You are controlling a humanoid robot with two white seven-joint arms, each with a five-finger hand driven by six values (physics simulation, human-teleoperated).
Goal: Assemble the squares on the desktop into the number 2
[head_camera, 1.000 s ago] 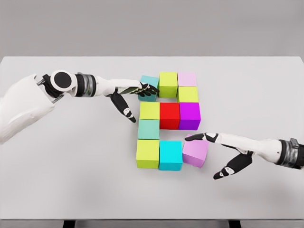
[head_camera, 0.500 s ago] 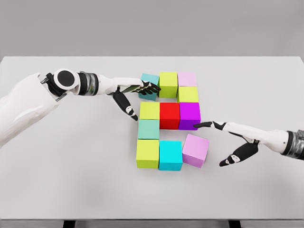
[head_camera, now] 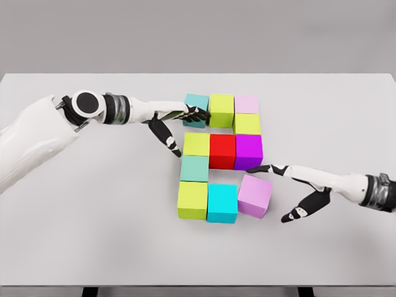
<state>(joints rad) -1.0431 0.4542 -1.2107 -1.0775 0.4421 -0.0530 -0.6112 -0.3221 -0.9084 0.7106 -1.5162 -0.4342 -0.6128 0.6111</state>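
The right robot hand (head_camera: 291, 185), fingers spread and empty, hovers just right of the skewed lilac cube (head_camera: 255, 196), nearer than the open left robot hand (head_camera: 179, 120) at the teal cube (head_camera: 196, 109); it lies on the bench (head_camera: 93, 235), bottom row's right end.

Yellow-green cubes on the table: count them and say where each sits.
4. One in the top row's middle, one at the right below the pale pink cube, one left of the red cube, one at the bottom left corner. None seems hidden.

I saw bright, even light from overhead, soft shadows under the cubes (head_camera: 222, 151), mild blur, no glare.
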